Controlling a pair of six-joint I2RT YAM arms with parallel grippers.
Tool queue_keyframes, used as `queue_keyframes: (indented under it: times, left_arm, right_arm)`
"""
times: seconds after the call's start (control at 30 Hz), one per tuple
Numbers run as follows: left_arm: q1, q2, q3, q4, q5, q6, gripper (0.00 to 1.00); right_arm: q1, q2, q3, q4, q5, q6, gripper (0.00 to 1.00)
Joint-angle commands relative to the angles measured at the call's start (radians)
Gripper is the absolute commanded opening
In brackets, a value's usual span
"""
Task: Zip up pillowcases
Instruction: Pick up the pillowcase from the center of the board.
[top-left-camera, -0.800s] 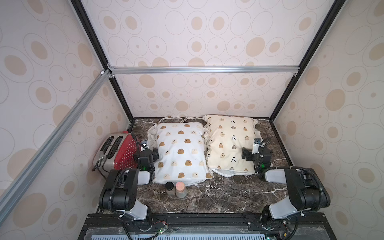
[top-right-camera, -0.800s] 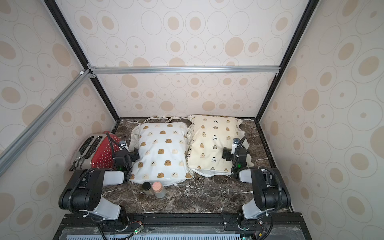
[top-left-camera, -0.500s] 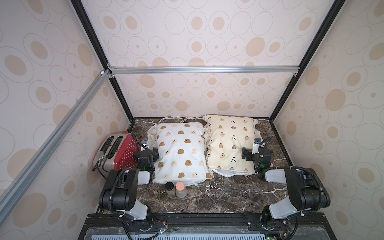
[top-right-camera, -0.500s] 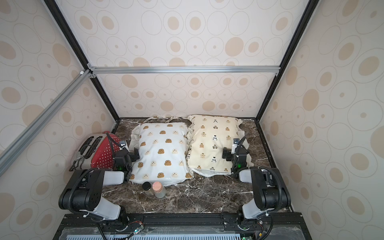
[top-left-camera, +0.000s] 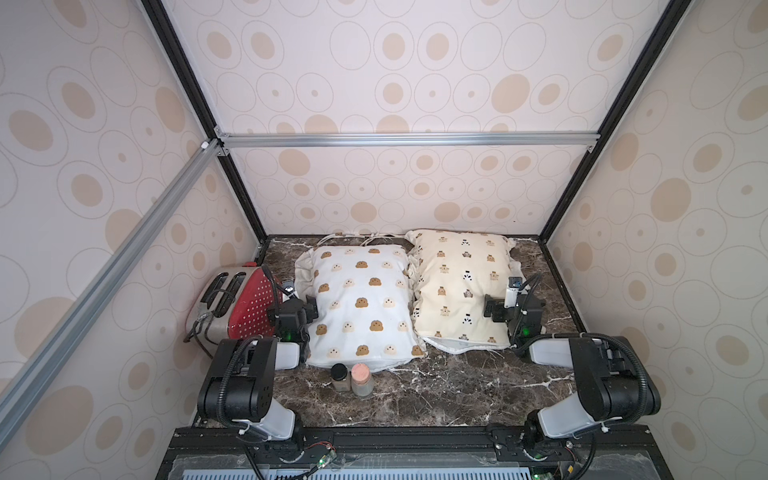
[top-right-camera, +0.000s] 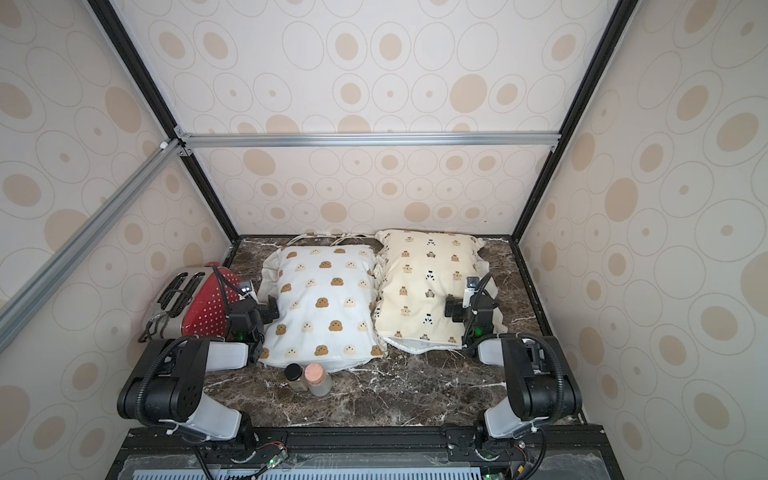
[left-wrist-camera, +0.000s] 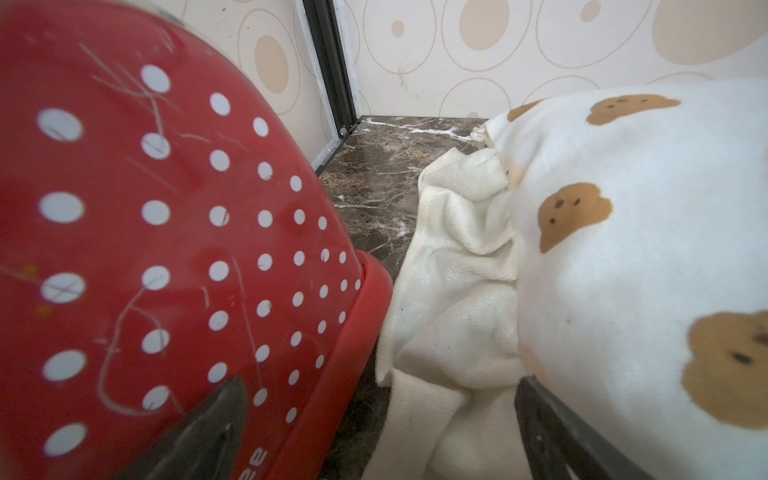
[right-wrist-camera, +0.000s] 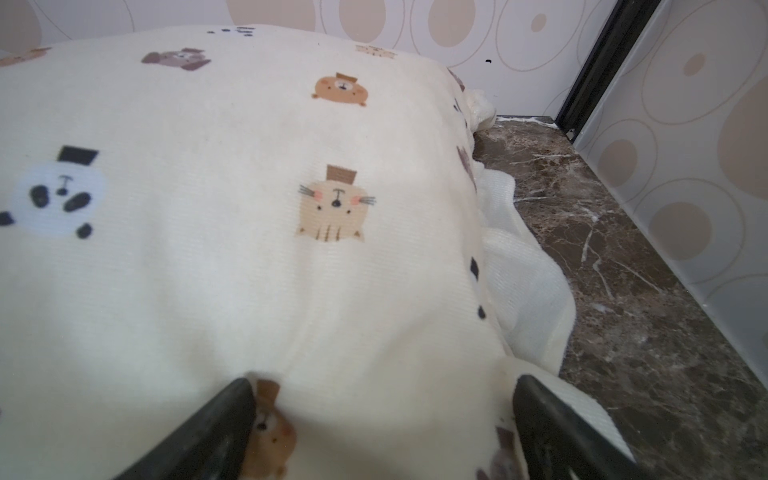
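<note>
**Top views.** On the dark marble-pattern tabletop (top-left-camera: 436, 399) two stuffed, ruffle-edged fabric cases lie side by side near the back wall, touching. The white pillowcase (top-left-camera: 361, 307) with brown and cream bears is on the left. The cream-yellow pillowcase (top-left-camera: 457, 282) with small bears and pandas is on the right, and white inner fabric shows along its near edge. A red, white-dotted toaster (top-left-camera: 245, 307) stands just left of the white pillowcase. Two small jars stand touching each other at that case's near edge. The black-lidded jar (top-left-camera: 340, 376) holds brown matter. What the pink-topped jar (top-left-camera: 360, 380) holds cannot be told. The left gripper (top-left-camera: 300, 309) sits between toaster and white pillowcase. The right gripper (top-left-camera: 498, 309) sits over the cream-yellow pillowcase's right side.

**Left wrist.** The fingers (left-wrist-camera: 208, 432) are spread wide, one before the toaster (left-wrist-camera: 145, 228), the other beside the white pillowcase (left-wrist-camera: 623, 270). Loose ruffle lies between them and nothing is clamped.

**Right wrist.** The fingers (right-wrist-camera: 208, 428) are spread wide over the cream-yellow pillowcase (right-wrist-camera: 249, 249). No fabric is pinched.
</note>
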Motion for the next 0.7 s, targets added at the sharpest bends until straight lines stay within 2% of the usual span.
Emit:
queue_keyframes:
  times: [0.0, 0.17, 0.33, 0.57, 0.67]
  left_arm:
    - [0.0, -0.001, 0.011, 0.014, 0.005, 0.011, 0.99]
    - [0.001, -0.005, 0.011, 0.017, 0.01, 0.013, 0.99]
    - [-0.001, -0.074, 0.073, -0.161, 0.034, 0.02, 0.99]
    - [0.001, -0.167, 0.056, -0.21, 0.008, 0.004, 0.99]
    - [0.0, -0.241, 0.073, -0.293, 0.008, -0.014, 0.99]
  right_arm:
    - [0.004, 0.008, -0.009, -0.009, -0.008, -0.012, 0.99]
    - [0.004, 0.0, -0.009, -0.014, 0.018, -0.001, 1.0]
    - [0.003, -0.013, -0.011, -0.017, 0.029, 0.004, 1.0]
    - [0.012, -0.14, -0.045, -0.07, -0.008, -0.019, 1.0]
    - [0.012, -0.236, -0.038, -0.171, -0.023, -0.002, 1.0]
